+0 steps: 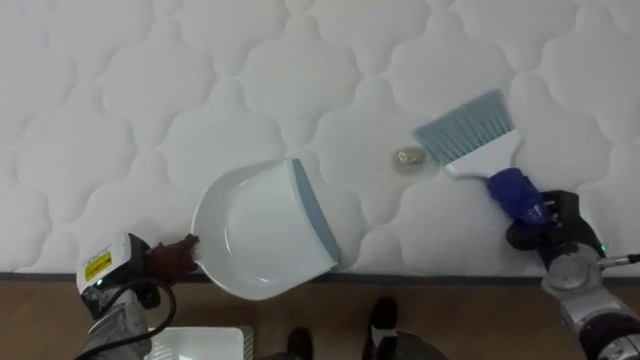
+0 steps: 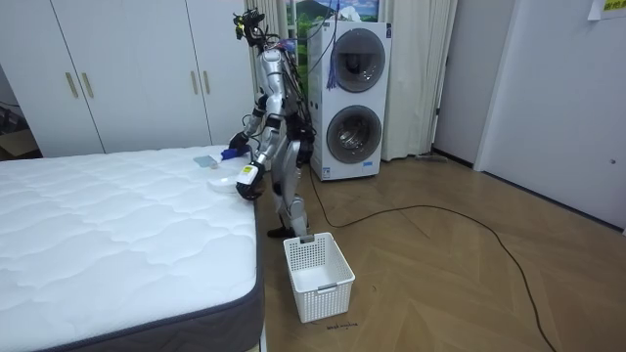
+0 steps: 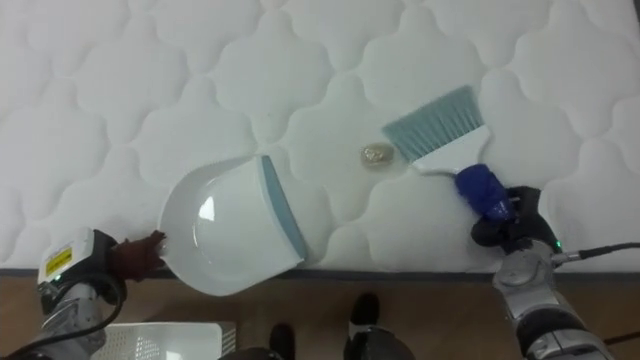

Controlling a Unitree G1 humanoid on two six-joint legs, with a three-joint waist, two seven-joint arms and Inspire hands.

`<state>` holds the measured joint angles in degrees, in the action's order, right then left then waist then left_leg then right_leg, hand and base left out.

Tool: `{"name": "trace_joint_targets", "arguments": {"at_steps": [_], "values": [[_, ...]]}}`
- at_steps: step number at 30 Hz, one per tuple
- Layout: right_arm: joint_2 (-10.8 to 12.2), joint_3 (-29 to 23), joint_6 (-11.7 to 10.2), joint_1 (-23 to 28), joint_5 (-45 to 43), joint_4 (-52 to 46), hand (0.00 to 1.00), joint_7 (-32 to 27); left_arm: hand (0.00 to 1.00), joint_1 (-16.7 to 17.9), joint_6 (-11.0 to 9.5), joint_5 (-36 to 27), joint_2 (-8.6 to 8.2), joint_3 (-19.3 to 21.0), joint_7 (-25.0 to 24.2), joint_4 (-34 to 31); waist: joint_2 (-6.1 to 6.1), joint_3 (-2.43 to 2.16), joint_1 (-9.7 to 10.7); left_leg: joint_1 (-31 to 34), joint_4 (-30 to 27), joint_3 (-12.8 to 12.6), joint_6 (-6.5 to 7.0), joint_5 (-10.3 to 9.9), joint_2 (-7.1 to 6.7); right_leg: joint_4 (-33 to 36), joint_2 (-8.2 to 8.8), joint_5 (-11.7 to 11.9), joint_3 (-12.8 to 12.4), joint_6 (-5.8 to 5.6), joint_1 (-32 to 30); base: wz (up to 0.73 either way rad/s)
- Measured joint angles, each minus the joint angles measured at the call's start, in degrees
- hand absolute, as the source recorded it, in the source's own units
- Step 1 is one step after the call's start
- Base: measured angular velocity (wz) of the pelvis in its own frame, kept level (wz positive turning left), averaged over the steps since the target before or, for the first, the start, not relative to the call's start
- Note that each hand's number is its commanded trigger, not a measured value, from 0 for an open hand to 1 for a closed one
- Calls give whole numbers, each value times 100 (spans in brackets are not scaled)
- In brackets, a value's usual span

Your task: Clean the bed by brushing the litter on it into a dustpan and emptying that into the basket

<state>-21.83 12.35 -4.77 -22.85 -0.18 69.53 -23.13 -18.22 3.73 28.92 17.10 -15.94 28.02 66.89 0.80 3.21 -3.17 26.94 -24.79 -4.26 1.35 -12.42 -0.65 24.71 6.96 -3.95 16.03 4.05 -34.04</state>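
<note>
Right hand (image 1: 535,225) clamped round the blue handle of the brush (image 1: 470,135), bristles just beside a small scrap (image 1: 407,159) on the bed (image 1: 150,80). Left hand (image 1: 170,258) closed on the white dustpan (image 1: 262,228) at the bed's near edge. Yellow wrist sticker (image 1: 97,266), print too small to read.

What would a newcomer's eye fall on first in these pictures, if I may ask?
A white dustpan lies on the quilted mattress near its edge, gripped by the left hand. To its right, the right hand holds a blue-handled brush, bristles beside a small scrap.
</note>
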Motion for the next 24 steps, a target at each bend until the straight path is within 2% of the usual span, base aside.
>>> {"name": "trace_joint_targets", "arguments": {"at_steps": [19, 24], "values": [[2, -13, 5, 21, 20, 72, 100, 29, 100, -141, 23, 19, -1, 7, 186, -9, 38, -6, -22, -1, 8, -1, 0, 0, 2, 4, -3, 0, -2, 1, -9, 0], [-48, -19, 4, -52, -12, 129, 100, 57, 100, -154, 80, 256, -1, 1, 342, -65, 27, -5, -5, 4, -8, -3, 1, 0, -13, 84, 42, -10, 0, 3, -37, 1]]}}
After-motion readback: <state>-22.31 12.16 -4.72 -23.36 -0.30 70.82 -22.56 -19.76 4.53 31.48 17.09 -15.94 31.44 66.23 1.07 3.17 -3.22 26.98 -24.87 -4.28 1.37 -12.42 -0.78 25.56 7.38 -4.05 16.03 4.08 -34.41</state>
